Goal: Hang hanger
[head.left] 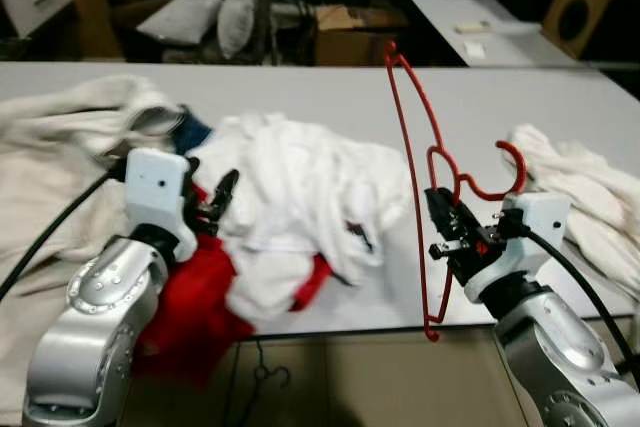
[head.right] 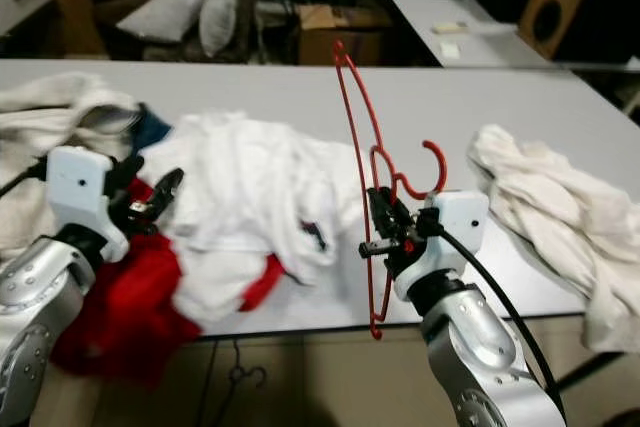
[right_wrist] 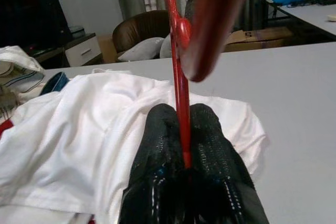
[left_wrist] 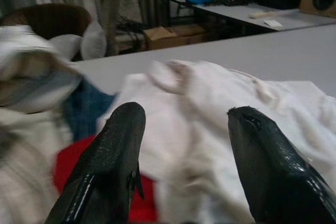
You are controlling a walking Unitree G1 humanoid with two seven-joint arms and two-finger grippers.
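Between the clamped fingers of the right gripper (head.left: 441,230), the red hanger (head.left: 413,162) stood upright above the table (head.left: 330,97), while the left gripper (left_wrist: 184,145) hovered wide open over the white garment (head.left: 290,187), so hanging up the empty hanger appeared next.

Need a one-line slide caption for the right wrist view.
Right gripper shut on the thin bar of the red hanger, held above the white garment on the grey table.
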